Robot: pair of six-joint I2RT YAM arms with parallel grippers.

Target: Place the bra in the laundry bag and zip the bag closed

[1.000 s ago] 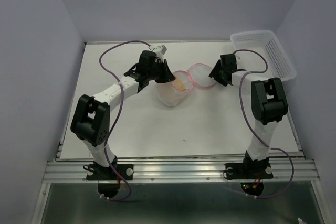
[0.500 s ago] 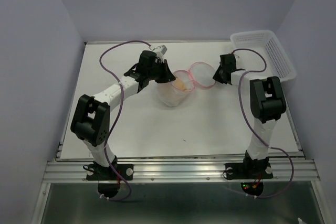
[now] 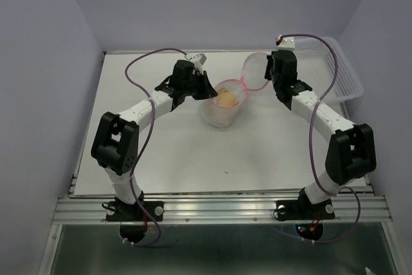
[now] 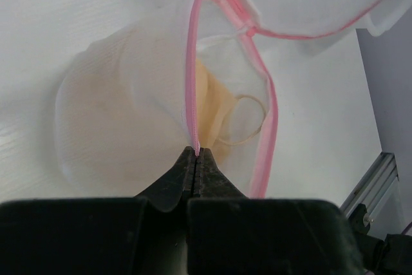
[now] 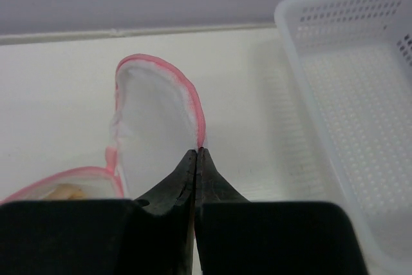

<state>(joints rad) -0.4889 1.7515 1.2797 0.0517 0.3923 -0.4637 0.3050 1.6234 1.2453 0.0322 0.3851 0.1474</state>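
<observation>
The laundry bag (image 3: 222,113) stands open mid-table, white mesh with a pink zipper band. The peach bra (image 3: 226,98) lies inside it, seen through the mouth and the mesh (image 4: 215,104). My left gripper (image 3: 207,89) is shut on the pink rim (image 4: 191,82) at the bag's left side. The bag's round lid flap (image 3: 254,73) is lifted upright to the right of the mouth. My right gripper (image 3: 269,74) is shut on the flap's pink edge (image 5: 193,104), with the flap (image 5: 154,140) standing up in front of its jaws.
A rigid white slotted basket (image 3: 341,69) sits at the table's back right corner, close beside the right arm (image 5: 360,94). The back wall runs just behind the flap. A small dark speck (image 3: 225,172) lies on the table nearer the front.
My right gripper has shut on the flap's edge and lifted it from flat on the table to upright, moving almost straight up. The left gripper stays clamped on the rim.
</observation>
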